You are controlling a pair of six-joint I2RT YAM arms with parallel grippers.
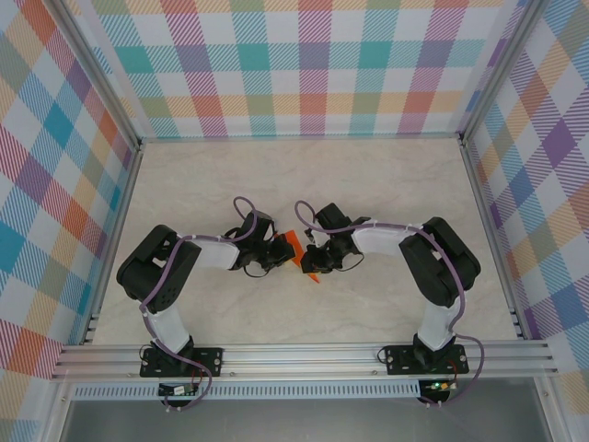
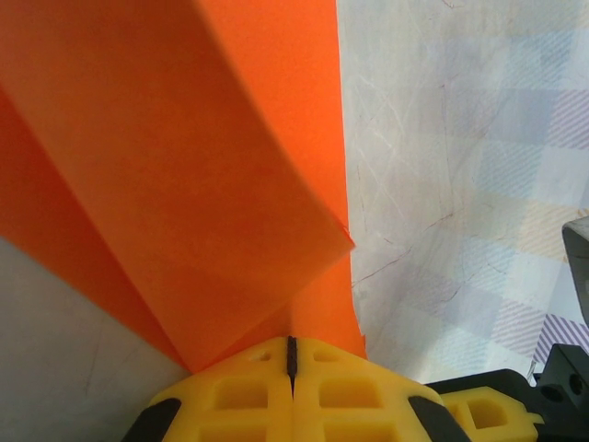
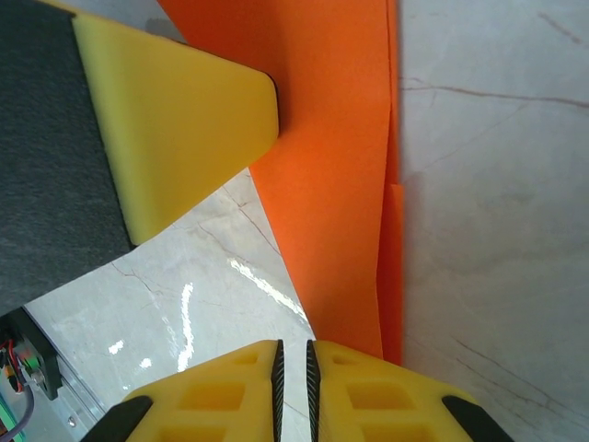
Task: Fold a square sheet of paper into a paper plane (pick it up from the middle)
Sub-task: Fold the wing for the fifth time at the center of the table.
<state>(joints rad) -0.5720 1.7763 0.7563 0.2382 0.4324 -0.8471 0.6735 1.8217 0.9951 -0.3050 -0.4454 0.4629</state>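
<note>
There are two end effectors and one orange sheet of paper. The left end effector is clenched on the folded sheet; the right end effector is partly open just beside it. The top view places the sheet at the middle of the tabletop; the right wrist view shows two layers.

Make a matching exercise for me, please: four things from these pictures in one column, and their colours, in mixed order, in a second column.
Things:
1. folded paper
2. left pincer fingers
3. table top
4. walls

Colours:
A. yellow
B. many-coloured checks
C. orange
D. pale marble

Pairs: 1-C, 2-A, 3-D, 4-B.
</note>
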